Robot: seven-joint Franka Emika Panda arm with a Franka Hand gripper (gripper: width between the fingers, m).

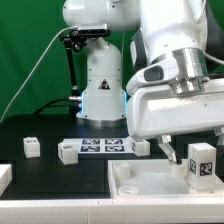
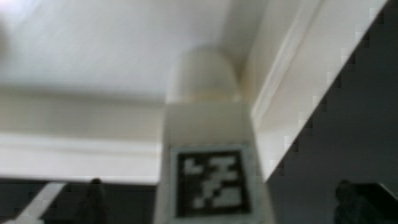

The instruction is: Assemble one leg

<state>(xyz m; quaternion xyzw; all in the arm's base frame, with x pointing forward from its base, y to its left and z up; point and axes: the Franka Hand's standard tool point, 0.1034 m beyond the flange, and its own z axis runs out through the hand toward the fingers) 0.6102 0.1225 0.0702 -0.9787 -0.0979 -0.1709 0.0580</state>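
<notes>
Leg point(image 1: 201, 161): stands upright in the white tray-like panel point(image 1: 135, 182), under the arm.
End effector point(image 1: 186, 153): spread wide, straddling the leg, not pinching.
Handling: likely light, rigid, slick plastic; grip opposite flat sides.

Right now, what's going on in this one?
A Franka arm is partway through putting a leg onto a furniture piece. One leg stands upright on the large white panel at the exterior view's right, and the end effector sits just above it with its jaws open, not gripping. Other legs lie loose on the black table, near the marker board. The wrist view shows the leg's tag up close.
</notes>
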